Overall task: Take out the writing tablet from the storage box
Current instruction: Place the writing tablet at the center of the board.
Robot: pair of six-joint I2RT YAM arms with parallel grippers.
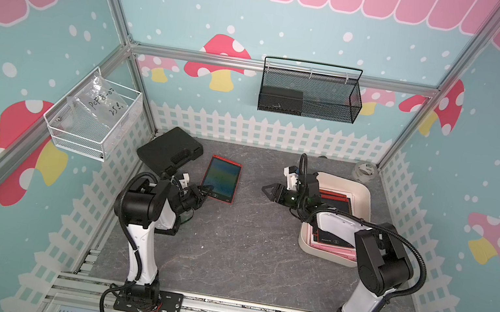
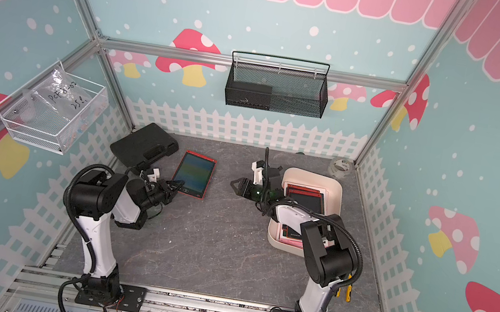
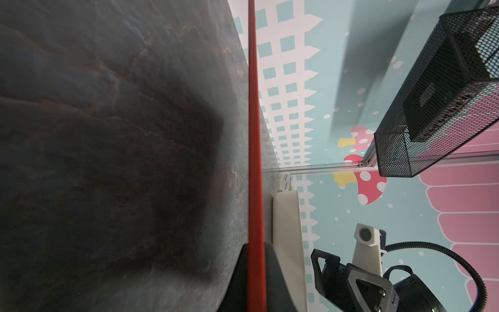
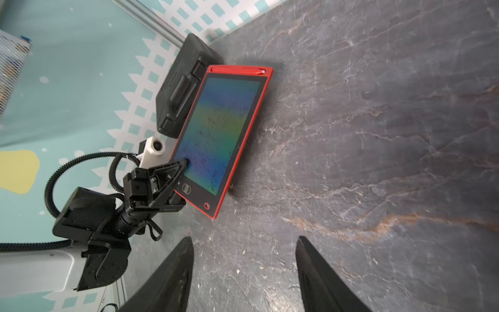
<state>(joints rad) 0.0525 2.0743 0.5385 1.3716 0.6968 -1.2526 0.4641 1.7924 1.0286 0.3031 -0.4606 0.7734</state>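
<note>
Red-framed and face up, the tablet [image 1: 221,178] is out of the box [image 1: 363,196] and sits over the left half of the table [image 1: 243,248], well apart from the box. Your left gripper [image 1: 209,188] is clamped on the tablet's near left corner. From the left wrist you see the red edge [image 3: 253,135] running straight between the two fingers [image 3: 280,286]. Whether the tablet rests flat or is raised a little at that corner, you cannot tell.

Your right gripper [image 1: 265,189] hangs over bare table between tablet and box, jaws apart with nothing in them, tips toward the tablet. In its wrist view the fingertips frame only stone-grey surface.

Watch what crowds the tablet. A black case [image 1: 170,148] lies just beside its far left edge, against the left wall, and you cannot tell whether they touch. Nothing else lies near its right side.

Other tablets [image 1: 337,202] remain stacked in the box, red frames at the far end and a pink one [image 1: 334,250] at the near end. Your right arm [image 1: 334,220] crosses above the box and hides the middle of that stack in both top views.

A tape roll [image 1: 364,172] sits in the far right corner behind the box. The black basket [image 1: 310,95] on the back wall and the white basket [image 1: 93,117] on the left wall hang above the table.
</note>
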